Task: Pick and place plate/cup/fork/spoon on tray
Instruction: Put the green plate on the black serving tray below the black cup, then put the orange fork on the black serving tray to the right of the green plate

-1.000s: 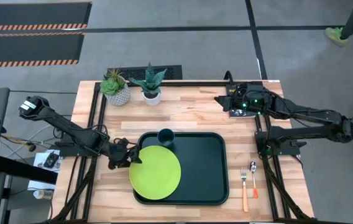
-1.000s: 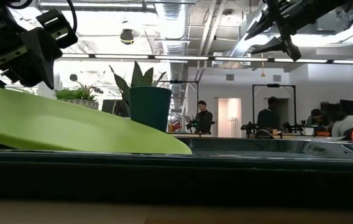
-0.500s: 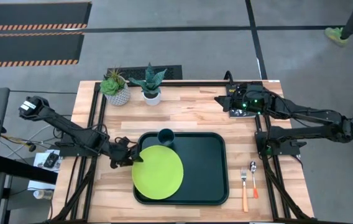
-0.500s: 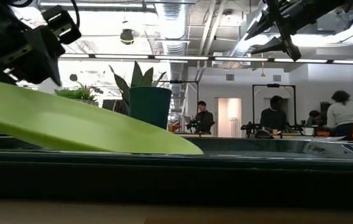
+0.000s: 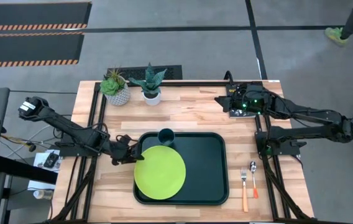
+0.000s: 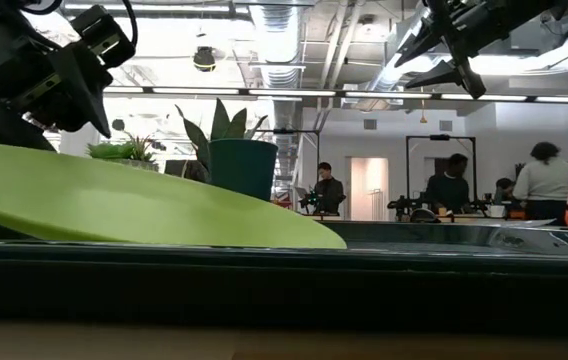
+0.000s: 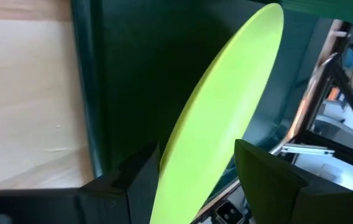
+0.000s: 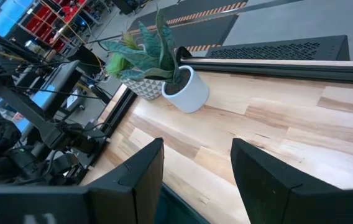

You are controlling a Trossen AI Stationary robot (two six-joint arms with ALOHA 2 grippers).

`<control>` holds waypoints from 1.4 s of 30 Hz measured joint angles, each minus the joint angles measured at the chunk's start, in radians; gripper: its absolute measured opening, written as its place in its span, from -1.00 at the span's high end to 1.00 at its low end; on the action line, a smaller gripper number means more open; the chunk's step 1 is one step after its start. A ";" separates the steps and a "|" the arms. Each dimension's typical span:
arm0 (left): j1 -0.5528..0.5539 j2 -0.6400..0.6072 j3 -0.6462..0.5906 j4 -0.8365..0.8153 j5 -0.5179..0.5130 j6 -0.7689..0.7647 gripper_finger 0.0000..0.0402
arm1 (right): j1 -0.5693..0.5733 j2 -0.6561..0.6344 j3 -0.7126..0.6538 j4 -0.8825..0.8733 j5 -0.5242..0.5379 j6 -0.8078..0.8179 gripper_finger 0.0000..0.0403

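The lime-green plate (image 5: 160, 170) lies tilted over the left half of the dark green tray (image 5: 204, 174). My left gripper (image 5: 133, 154) is at the plate's left edge, part open around it. The dark teal cup (image 5: 166, 137) stands on the tray at its far edge. The fork (image 5: 244, 186) and spoon (image 5: 253, 177) lie on the table right of the tray. My right gripper (image 5: 226, 99) is open and empty, raised above the table's far right. My left gripper has the plate's left rim (image 7: 183, 177) loose between its two part-open fingers, slanting down from the table's left. The plate is tilted, its left side raised and its right edge (image 6: 324, 240) down in the tray.
Two potted plants (image 5: 115, 87) (image 5: 151, 84) stand at the table's far left edge. People stand in the room behind the table in the low view. Bare wood lies between the tray and the plants.
My left gripper has moved toward the table's right edge with the plate. The plate has slid right across the tray, staying tilted with its right edge low.
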 joint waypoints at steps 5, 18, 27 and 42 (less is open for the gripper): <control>0.000 0.000 0.000 -0.062 0.000 0.004 0.04 | 0.000 0.000 0.000 0.000 0.000 -0.007 -0.04; 0.000 0.000 0.000 -0.073 -0.003 0.003 0.04 | 0.000 0.000 0.000 -0.001 0.000 -0.069 -0.04; 0.000 0.000 0.000 -0.058 0.001 0.100 0.04 | 0.009 0.000 0.000 -0.203 -0.007 -0.041 -0.04; 0.000 0.000 0.000 0.155 -0.049 0.270 0.04 | 0.211 0.200 0.000 -0.391 -0.161 0.189 -0.04</control>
